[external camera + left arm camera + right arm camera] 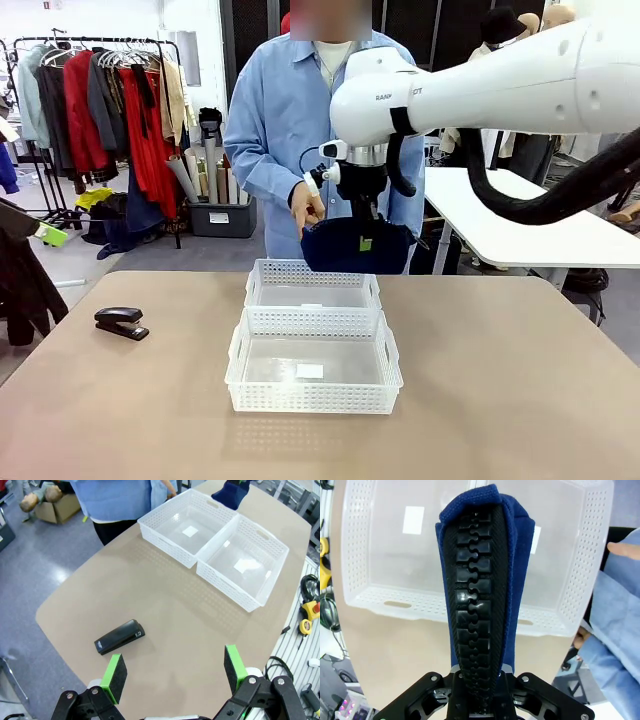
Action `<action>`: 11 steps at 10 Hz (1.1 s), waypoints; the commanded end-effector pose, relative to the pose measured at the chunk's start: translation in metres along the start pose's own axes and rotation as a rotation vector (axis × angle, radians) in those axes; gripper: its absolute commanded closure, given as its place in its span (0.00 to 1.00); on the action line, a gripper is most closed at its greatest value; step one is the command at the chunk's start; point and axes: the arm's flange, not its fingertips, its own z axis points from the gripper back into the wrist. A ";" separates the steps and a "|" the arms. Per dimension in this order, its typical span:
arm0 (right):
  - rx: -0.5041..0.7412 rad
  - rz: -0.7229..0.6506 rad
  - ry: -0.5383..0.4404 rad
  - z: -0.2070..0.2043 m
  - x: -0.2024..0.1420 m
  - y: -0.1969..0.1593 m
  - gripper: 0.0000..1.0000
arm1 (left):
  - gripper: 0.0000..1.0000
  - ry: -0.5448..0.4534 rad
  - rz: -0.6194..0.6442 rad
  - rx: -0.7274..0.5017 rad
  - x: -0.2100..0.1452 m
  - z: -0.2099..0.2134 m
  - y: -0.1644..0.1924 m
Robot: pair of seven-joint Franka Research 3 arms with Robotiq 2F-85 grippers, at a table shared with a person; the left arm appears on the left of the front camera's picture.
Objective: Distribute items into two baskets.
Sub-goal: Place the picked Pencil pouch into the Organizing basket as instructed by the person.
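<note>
1. Front view: the right pincer (pixel 365 225) reaches in from the right. It is clamped on the top of the dark navy pouch (pixel 335 252), which hangs in the air above the far edge of the smaller basket (pixel 313 285). The larger basket (pixel 313 365) sits on the bench (pixel 500 380) against the smaller one, on the robot's side. Both baskets hold nothing. The black stapler (pixel 121 322) lies on the bench well to the left of the baskets. A person (pixel 275 110) in a light blue shirt stands at the far side. One hand (pixel 308 208) is just beside the pouch's upper edge, and I cannot tell whether it touches.

2. Left wrist view: the left pincer (pixel 174 672) has its jaws wide apart and holds nothing. It hovers above the bench, with the stapler below and a little ahead of one green pad. The two baskets lie farther off, side by side, with the pouch beyond them at the top edge.

3. Right wrist view: the jaws are closed tight on the pouch. Its black zip runs straight up the middle, with navy fabric on either side. A white basket lies beneath it, and I cannot tell which one. The person's blue sleeve shows at the right.
</note>
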 end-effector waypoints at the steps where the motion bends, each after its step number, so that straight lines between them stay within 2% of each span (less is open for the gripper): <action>1: -0.017 -0.022 0.027 -0.004 0.015 -0.017 1.00 | 0.00 -0.020 -0.012 -0.008 0.000 0.000 0.001; 8: -0.067 -0.065 0.073 -0.053 0.041 -0.058 1.00 | 0.00 -0.020 -0.012 -0.008 0.000 0.000 0.001; 11: -0.074 -0.085 0.061 -0.067 0.047 -0.071 1.00 | 0.00 -0.020 -0.012 -0.008 0.000 0.000 0.001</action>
